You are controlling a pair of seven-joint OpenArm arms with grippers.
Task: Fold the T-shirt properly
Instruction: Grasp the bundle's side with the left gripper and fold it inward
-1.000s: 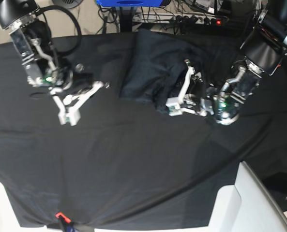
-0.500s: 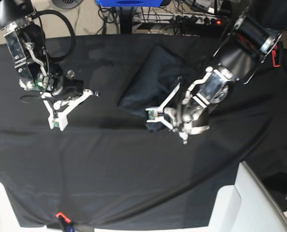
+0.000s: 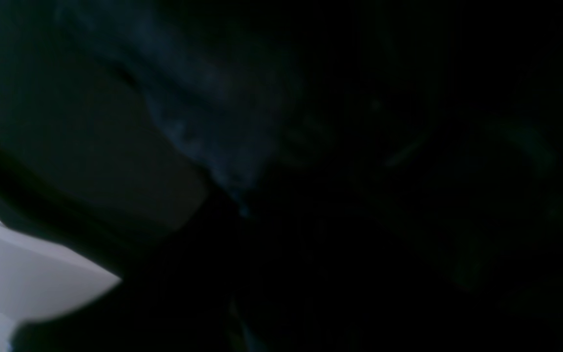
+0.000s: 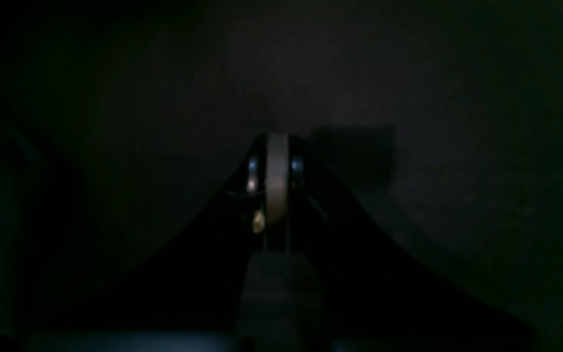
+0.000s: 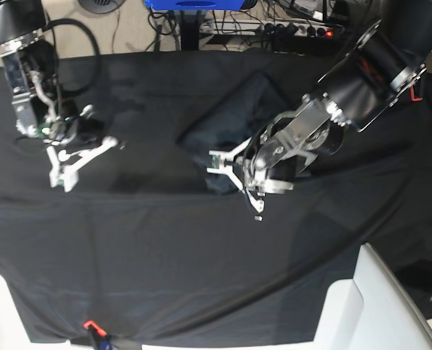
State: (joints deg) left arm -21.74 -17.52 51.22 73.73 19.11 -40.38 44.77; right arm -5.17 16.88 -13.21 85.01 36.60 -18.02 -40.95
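You've got open black worktop [image 5: 165, 248] across the whole front and centre. The bunched T-shirt [image 5: 234, 120] blocks the middle rear; the left end effector [image 5: 234, 179] sits at its near edge. The right end effector [image 5: 66, 164] crowds the left side. White panels [image 5: 376, 306] stand at the near corner.

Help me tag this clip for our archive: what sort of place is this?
Probably a robotics lab or test bench. Two robot arms work a T-shirt on a table draped in black cloth, and power strips with tangled cables lie on the floor behind it.
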